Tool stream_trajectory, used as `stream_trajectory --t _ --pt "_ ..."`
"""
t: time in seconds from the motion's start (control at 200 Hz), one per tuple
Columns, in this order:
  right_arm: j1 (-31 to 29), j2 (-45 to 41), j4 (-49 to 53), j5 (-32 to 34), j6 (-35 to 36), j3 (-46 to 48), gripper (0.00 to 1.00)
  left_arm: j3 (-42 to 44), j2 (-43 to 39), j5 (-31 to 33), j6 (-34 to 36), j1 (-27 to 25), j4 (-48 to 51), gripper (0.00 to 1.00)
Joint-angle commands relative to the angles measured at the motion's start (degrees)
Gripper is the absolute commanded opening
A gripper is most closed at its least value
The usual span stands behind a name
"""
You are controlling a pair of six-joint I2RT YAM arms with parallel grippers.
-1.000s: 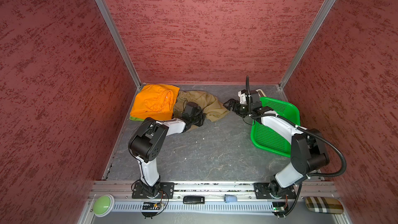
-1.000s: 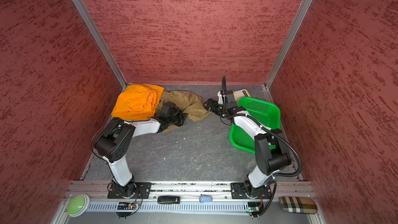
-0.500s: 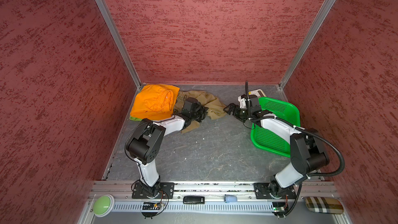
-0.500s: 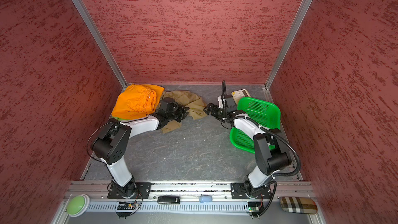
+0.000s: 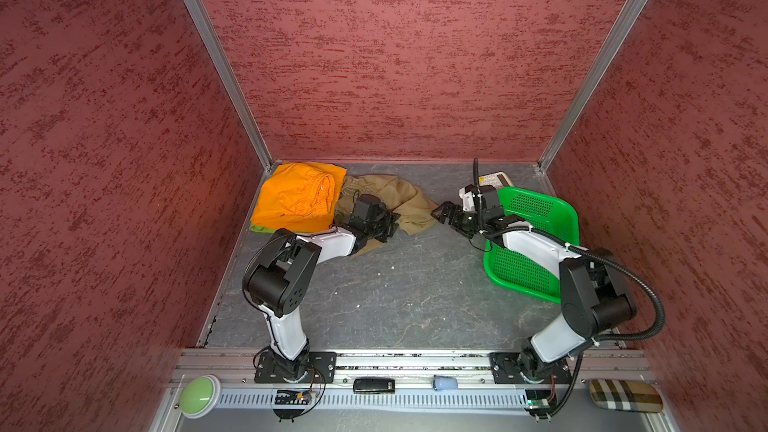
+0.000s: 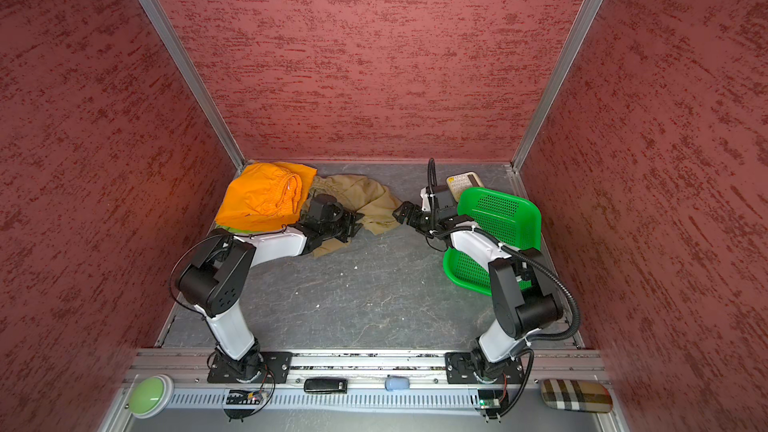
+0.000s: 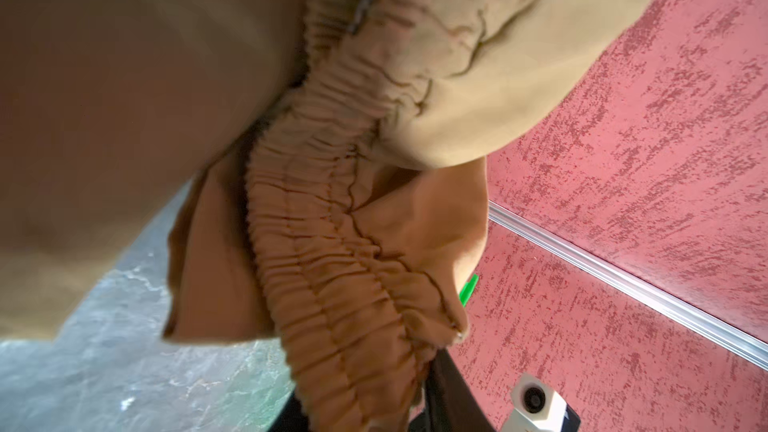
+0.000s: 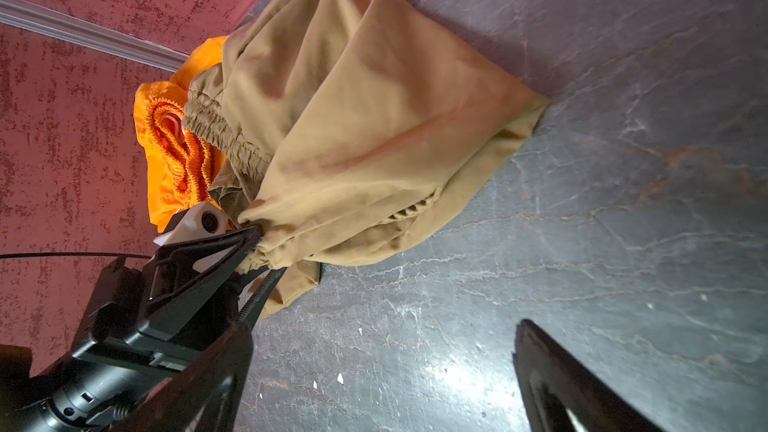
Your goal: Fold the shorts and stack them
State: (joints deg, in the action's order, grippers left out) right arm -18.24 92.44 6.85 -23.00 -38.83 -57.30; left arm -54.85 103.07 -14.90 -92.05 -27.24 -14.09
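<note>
At far left of surface (image 5: 415, 292): khaki shorts (image 5: 390, 197) crumpled, touching orange shorts (image 5: 295, 201) | left end effector (image 8: 262, 249) slightly parted, khaki fabric between, hold cannot be told | right end effector (image 5: 436, 214) wide open, empty, just right of khaki shorts

Both top views are bright and evenly lit from above, with only soft shadows on the floor (image 5: 415, 292). The orange shorts (image 5: 297, 197) throw an orange glow on the wall (image 5: 243, 184) beside them. The posts (image 5: 216, 60) splay outward toward the picture edges. In the left wrist view the khaki shorts (image 7: 104, 97) blur close to the lens. In the right wrist view glare whitens the floor.
</note>
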Motion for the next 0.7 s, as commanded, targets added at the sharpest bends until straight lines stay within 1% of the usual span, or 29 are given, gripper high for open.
stream_trajectory --t 0.0,0.125,0.19,0.23,0.336,0.426,0.481,0.546,0.641,0.696 --pt "-0.5 -1.8 -1.8 -0.5 -0.4 0.1 0.99 0.2 0.8 -0.4 -0.6 0.5 -1.8 0.38" --pt "-0.5 -1.7 -2.0 -0.5 -0.5 0.4 0.99 0.1 -0.5 -0.7 0.9 0.5 -0.3 0.51" --pt "-0.6 -1.5 -2.3 -0.6 -0.7 0.4 0.99 0.6 -1.2 -0.5 1.6 0.8 0.1 0.54" --pt "-0.7 -1.3 -2.5 -0.7 -0.8 0.4 0.99 1.1 -1.4 -0.3 1.7 1.0 0.0 0.52" --pt "-1.1 -1.1 -2.7 -0.6 -1.0 0.1 0.99 2.4 -1.1 -0.3 1.3 1.6 -1.6 0.42" --pt "-1.4 -1.0 -2.6 -0.6 -1.0 0.0 0.99 3.2 -0.8 -0.5 0.5 1.7 -3.4 0.32" --pt "-1.5 -1.1 -2.5 -0.5 -0.9 0.0 0.99 2.9 -0.9 -0.7 0.5 1.6 -3.5 0.27" --pt "-1.5 -1.2 -2.4 -0.3 -1.0 0.2 0.99 2.5 -1.2 -1.3 0.5 1.5 -3.3 0.27" --pt "-1.7 -1.2 -2.5 -0.2 -1.0 0.3 0.99 2.2 -2.5 -1.5 0.8 1.4 -2.0 0.32" --pt "-1.7 -1.1 -2.5 -0.1 -1.0 0.3 0.99 2.1 -3.3 -1.1 1.3 1.5 -1.2 0.32"
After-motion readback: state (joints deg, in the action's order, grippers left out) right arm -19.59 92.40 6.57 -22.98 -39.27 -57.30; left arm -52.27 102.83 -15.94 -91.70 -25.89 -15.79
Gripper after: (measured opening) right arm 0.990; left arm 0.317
